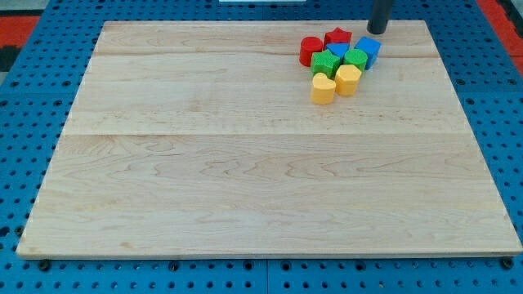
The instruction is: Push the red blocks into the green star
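Observation:
A tight cluster of blocks sits near the board's top right. A red round block point(310, 51) is at its left and a red star block point(337, 37) at its top. A green star block point(325, 63) sits just below them, touching the round one. A second green block point(355, 59) lies to its right. A blue block point(368, 49) is at the cluster's right and another blue block point(337, 51) shows in the middle. My tip point(377, 31) stands at the board's top edge, just above the right blue block.
Two yellow blocks, one point(324, 89) and the other point(348, 79), sit at the cluster's bottom. The wooden board point(245, 163) lies on a blue pegboard surface point(24, 163).

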